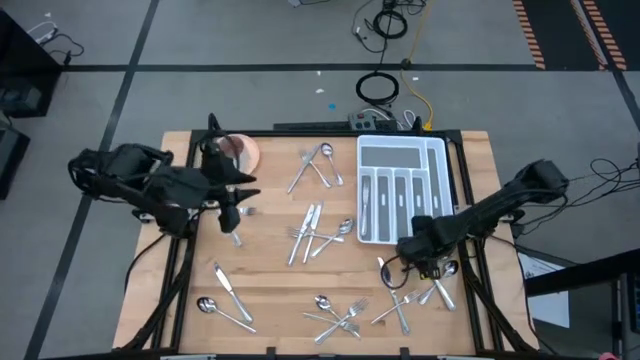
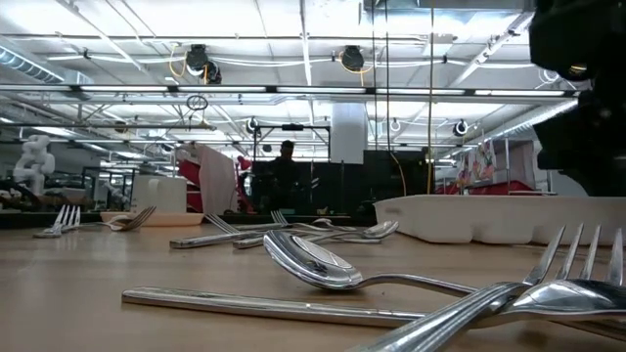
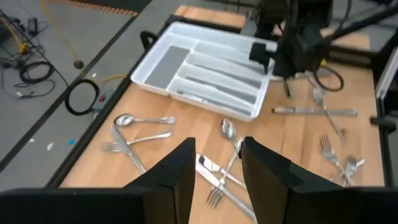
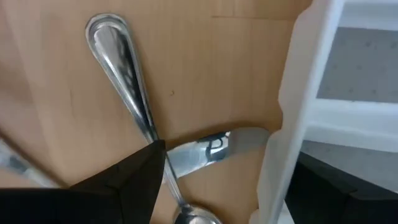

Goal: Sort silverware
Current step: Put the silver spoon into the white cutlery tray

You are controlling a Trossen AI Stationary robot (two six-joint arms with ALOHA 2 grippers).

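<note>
— Where is the silverware (image 1: 318, 232)?
— Strewn over the table (image 1: 270, 290) beside the white tray (image 1: 402, 190).
— And the claws?
— Right claw (image 1: 420, 262) released, low by the tray's corner; left claw (image 1: 232, 215) parted, empty.

light: bright overhead strips | glare on silverware (image 2: 313, 262) | wrist views soft

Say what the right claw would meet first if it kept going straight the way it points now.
Probably the spoon handle and the knife lying crossed on the table between the open right claw fingers, beside the tray wall. Depth is unclear.
</note>
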